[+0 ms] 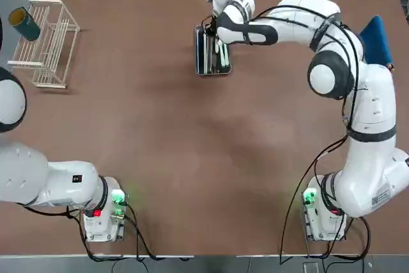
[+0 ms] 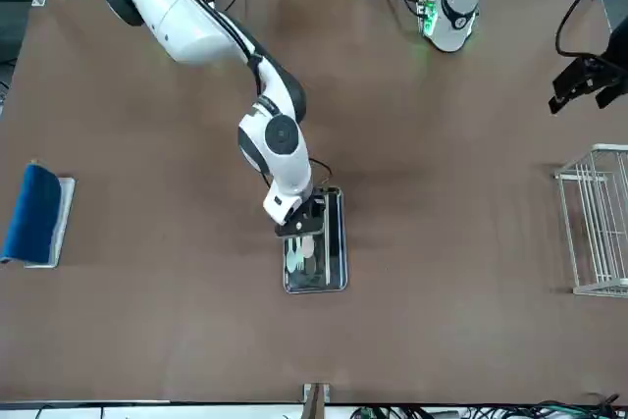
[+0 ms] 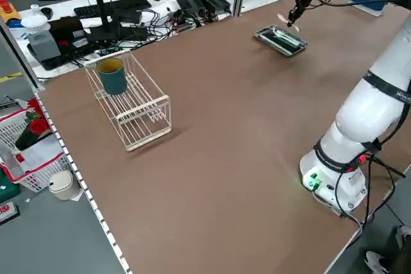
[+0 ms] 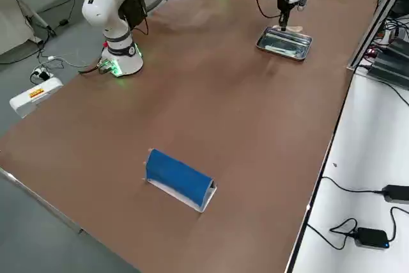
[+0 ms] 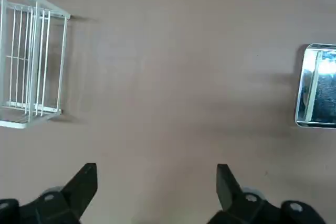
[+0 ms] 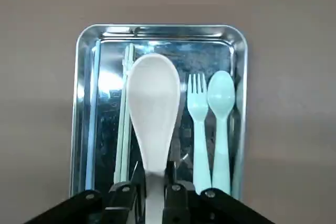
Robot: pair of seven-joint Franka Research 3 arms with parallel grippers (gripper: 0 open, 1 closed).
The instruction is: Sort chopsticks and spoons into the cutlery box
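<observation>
The cutlery box (image 6: 157,29) is a shiny metal tray at the far middle of the table (image 1: 214,73). Inside it lie pale chopsticks (image 6: 124,129), a light green fork (image 6: 198,124) and a small light green spoon (image 6: 221,108). My right gripper (image 6: 155,179) hovers just above the tray (image 2: 299,228), shut on the handle of a cream-white spoon (image 6: 153,103) whose bowl points along the tray over the chopsticks side. My left gripper (image 5: 155,182) is open and holds nothing, high above the table's left part, far from the tray.
A white wire rack (image 1: 48,43) with a teal cup (image 1: 24,23) stands at the far left. A blue-topped holder (image 1: 377,39) sits at the far right edge. Cables and a white ledge run behind the table's far edge.
</observation>
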